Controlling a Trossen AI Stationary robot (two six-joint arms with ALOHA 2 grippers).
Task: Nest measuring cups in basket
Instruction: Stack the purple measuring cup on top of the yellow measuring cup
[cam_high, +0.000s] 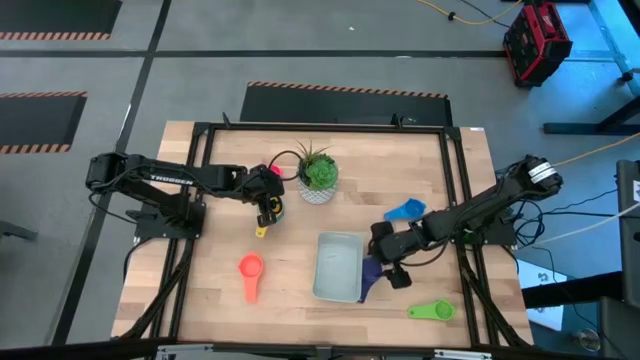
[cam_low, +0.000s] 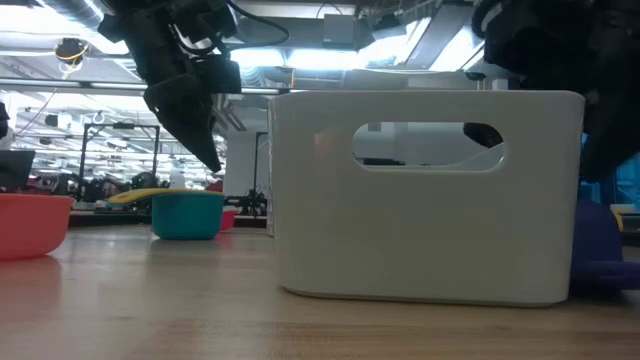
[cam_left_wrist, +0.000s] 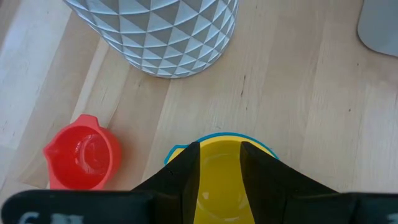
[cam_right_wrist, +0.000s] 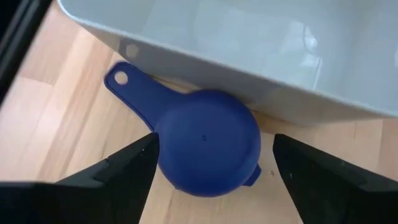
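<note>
Currently, contents by position:
Left gripper (cam_left_wrist: 219, 163): fingers part open above the yellow measuring cup (cam_left_wrist: 219, 186), holding nothing; positioned beside the plant pot.
Yellow measuring cup: sits nested in a teal measuring cup (cam_left_wrist: 221, 136), only a thin teal rim showing around it; in the high view its yellow handle (cam_high: 262, 229) points toward the counter's front.
Red measuring cup (cam_left_wrist: 82, 157): small, upright on the counter (cam_high: 210, 280), near the yellow cup, apart from it.
Plant pot (cam_left_wrist: 161, 34): white with a triangle pattern, green plant on top, just beyond the left gripper.
Right gripper (cam_right_wrist: 211, 155): fingers spread wide apart, one on each side of the dark blue measuring cup (cam_right_wrist: 208, 143), not touching it.
Dark blue measuring cup: lies bowl-down on the counter against the basket's outer wall.
Basket (cam_high: 322, 285): pale grey-blue, mid-counter; no cup visible inside it.
Orange-red measuring cup (cam_high: 250, 272): on the counter on the basket's left-arm side.
Light blue measuring cup (cam_high: 405, 210): behind the right arm.
Green measuring cup (cam_high: 432, 311): near the counter's front, on the right arm's side.
</note>
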